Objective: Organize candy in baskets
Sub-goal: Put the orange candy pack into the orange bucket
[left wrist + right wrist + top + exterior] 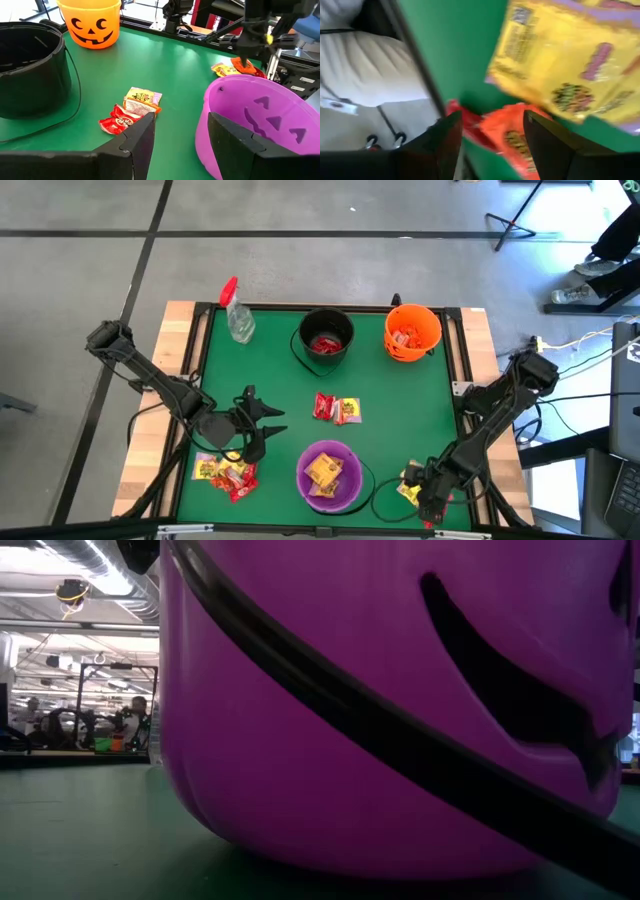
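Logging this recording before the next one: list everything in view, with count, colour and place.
Black bucket: one, table's far middle, red candy inside.
Orange bucket: one, jack-o'-lantern face, far right, candy inside.
Purple bucket: one, near middle, yellow candy inside.
Centre candy: a few packets, red, orange-and-white and yellow, mid-table.
Left candy pile: several packets, yellow and red, near left.
Right candy pile: a few packets, yellow and orange-red, near right edge.
Spray bottle: one, clear with red trigger, far left.
Table: one, green top.
Left gripper: open, above the table beside the left candy pile.
Right gripper: open, over the right candy pile.
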Robot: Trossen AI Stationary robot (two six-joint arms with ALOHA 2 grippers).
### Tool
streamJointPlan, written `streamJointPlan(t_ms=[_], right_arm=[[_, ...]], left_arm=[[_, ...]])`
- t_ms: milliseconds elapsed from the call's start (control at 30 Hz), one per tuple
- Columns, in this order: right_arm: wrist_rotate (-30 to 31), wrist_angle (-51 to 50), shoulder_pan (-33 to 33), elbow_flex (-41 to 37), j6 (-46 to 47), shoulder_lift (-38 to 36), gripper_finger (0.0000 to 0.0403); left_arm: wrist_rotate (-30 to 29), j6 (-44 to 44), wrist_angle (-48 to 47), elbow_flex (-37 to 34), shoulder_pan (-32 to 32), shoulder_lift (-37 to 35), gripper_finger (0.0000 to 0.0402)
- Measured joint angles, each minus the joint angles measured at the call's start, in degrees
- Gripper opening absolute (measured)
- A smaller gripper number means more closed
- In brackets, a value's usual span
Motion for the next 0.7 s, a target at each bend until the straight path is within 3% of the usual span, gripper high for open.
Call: streamJointPlan(t_ms=[367,700], right_arm=[[5.0,-22.1,3.4,10.1,1.2,0.1,0.0207],[3.1,-22.5,9.3,10.3,0.2,5.7,0.0207]], left_arm=[[-0.9,-0.4,0.0,0.0,0.0,0.0,0.0172],[-0.9,-0.4,-0.1,0.0,0.0,0.0,0.0172]])
